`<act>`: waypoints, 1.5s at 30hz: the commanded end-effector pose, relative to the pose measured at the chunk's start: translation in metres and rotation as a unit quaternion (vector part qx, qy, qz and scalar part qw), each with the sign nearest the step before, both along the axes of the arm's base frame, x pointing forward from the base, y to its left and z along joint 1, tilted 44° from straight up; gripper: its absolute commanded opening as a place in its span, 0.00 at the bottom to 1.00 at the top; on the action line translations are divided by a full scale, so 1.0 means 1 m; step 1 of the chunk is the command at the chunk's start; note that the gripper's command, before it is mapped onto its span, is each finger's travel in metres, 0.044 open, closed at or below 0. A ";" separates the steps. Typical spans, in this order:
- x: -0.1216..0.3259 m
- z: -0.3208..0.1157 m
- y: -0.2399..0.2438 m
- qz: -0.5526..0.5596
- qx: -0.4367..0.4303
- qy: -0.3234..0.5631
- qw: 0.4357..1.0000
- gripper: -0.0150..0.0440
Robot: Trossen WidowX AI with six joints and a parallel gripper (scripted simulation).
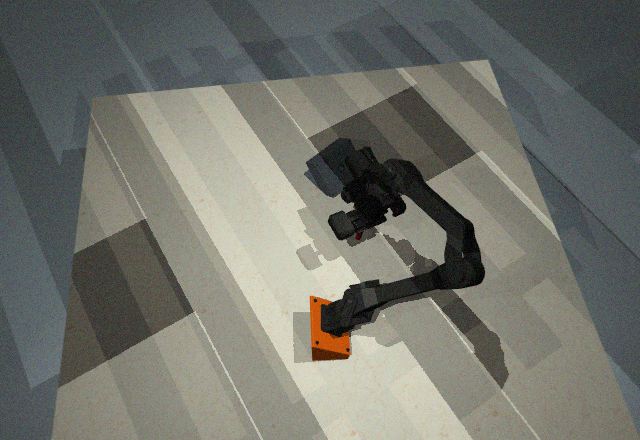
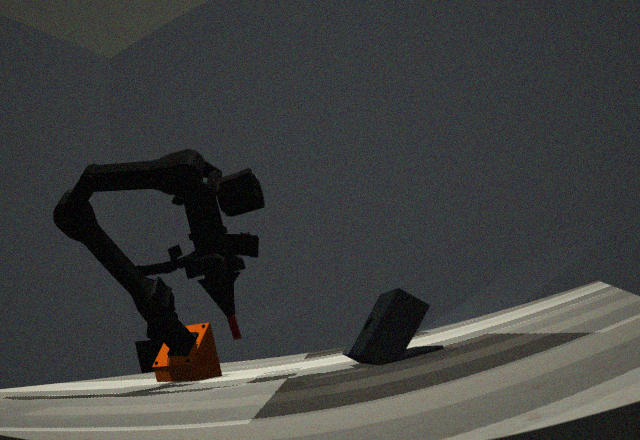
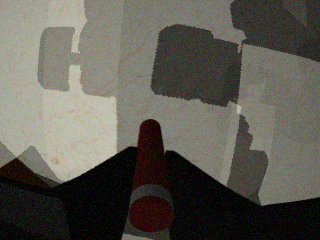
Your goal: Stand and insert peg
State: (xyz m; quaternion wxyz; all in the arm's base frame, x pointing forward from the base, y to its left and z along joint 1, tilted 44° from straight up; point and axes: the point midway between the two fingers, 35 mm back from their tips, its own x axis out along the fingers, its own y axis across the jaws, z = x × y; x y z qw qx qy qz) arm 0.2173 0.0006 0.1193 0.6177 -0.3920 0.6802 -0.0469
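Observation:
My gripper point(image 2: 231, 314) point(image 3: 150, 157) is shut on the red peg point(image 1: 358, 236) point(image 2: 235, 328) point(image 3: 150, 137). The peg hangs above the table with its plain end down, leaning slightly in the exterior view. Its pale band point(image 3: 151, 190) is at the upper end, nearest the wrist camera. The dark blue-grey sloped panel point(image 1: 325, 169) point(image 2: 395, 326) stands apart from the peg, to its right in the exterior view. The hole point(image 2: 368, 324) shows only faintly in its dark face there. In the top view the arm covers part of the panel, and the hole cannot be made out.
The orange block point(image 1: 330, 348) point(image 2: 206, 357) under the arm's base stands on the table point(image 1: 206, 249) point(image 2: 423, 388). A corner of orange point(image 3: 17, 172) shows at the lower left of the wrist view. Dark shadows and stripes cross the table top.

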 end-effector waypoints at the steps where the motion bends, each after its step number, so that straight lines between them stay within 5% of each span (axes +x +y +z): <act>1: 0.005 -0.002 0.001 -0.003 0.022 -0.008 1.000 0.25; 45: 0.075 0.005 0.006 0.015 0.203 -0.143 0.969 0.25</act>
